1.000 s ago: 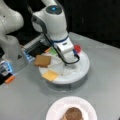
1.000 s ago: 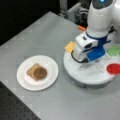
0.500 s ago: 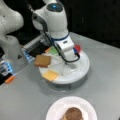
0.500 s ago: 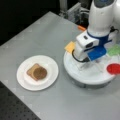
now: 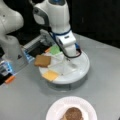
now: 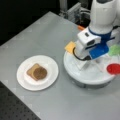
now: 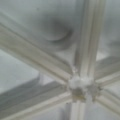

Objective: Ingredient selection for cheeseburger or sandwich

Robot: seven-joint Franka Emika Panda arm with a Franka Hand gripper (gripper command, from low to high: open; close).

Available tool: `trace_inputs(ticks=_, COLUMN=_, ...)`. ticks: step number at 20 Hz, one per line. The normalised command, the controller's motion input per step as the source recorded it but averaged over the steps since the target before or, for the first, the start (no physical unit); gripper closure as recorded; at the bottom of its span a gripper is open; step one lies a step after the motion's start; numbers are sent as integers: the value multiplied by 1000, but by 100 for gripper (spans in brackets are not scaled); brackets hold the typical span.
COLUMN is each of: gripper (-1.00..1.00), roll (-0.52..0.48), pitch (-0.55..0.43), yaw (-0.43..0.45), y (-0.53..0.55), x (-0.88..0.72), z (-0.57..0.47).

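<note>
A white round plate (image 5: 56, 110) (image 6: 23, 80) carries a tan toast square (image 6: 31, 70) with the brown patty (image 6: 40, 73) (image 5: 74, 115) on top. The other ingredients lie in a round white divided tray (image 5: 81, 71) (image 6: 82, 80): a toast square (image 5: 43, 60), a yellow cheese square (image 5: 51, 75) (image 6: 70, 47), a green leaf piece (image 5: 55, 50) (image 6: 115, 50) and a red disc (image 6: 114, 68). My gripper (image 5: 71, 59) (image 6: 86, 62) hangs low over the tray's middle, holding nothing that shows. The wrist view shows only the tray's dividers meeting at the hub (image 7: 78, 86).
The arm's white base (image 5: 11, 47) stands at a front view's left, with a dark box (image 5: 37, 48) behind the tray. An orange piece (image 5: 10, 79) lies near the base. Grey tabletop (image 6: 37, 32) surrounds plate and tray.
</note>
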Motion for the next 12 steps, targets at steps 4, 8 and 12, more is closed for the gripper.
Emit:
trace_inputs(ticks=4, gripper=-100, roll=66, pitch=75, yaw=-250, y=186, x=-133, z=79)
trace_inputs(ticks=8, gripper=-100, roll=-10, pitch=45, yaw=-312, y=119, x=-156, z=126)
trace_inputs(ticks=12, gripper=-100, roll=-10, pitch=25, yaw=-313, y=38, x=-98, z=145)
